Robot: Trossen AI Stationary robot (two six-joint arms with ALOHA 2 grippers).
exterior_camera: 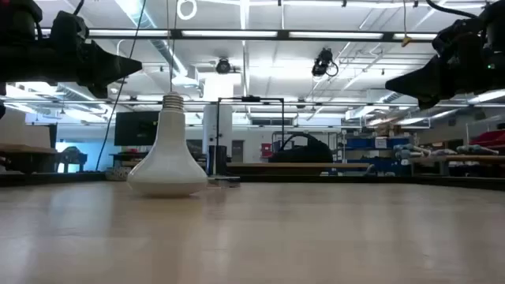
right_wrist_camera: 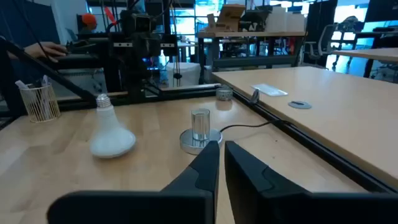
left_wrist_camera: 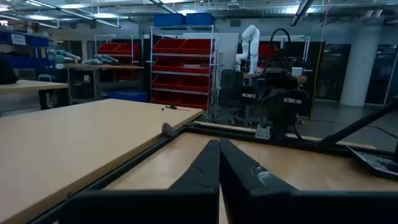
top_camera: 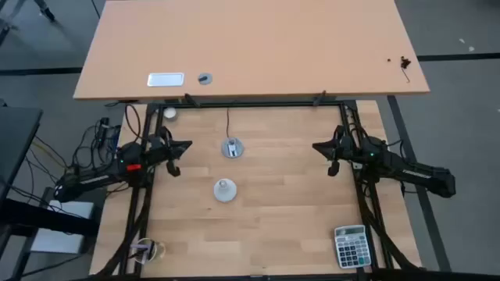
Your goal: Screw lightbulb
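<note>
The table (top_camera: 297,226) holds the lightbulb (top_camera: 225,190), standing on its wide face near the socket (top_camera: 232,147). The left gripper (top_camera: 185,145) and right gripper (top_camera: 318,146) hang pinched together, holding nothing. The job is not started: picking up and screwing in remain.

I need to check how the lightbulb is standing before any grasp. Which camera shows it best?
The low view: the lightbulb fills it in full profile, standing face-down, screw base up. The right wrist view shows it farther off, beside the socket. The high view shows only a small top-down disc. The left wrist view misses it.
</note>
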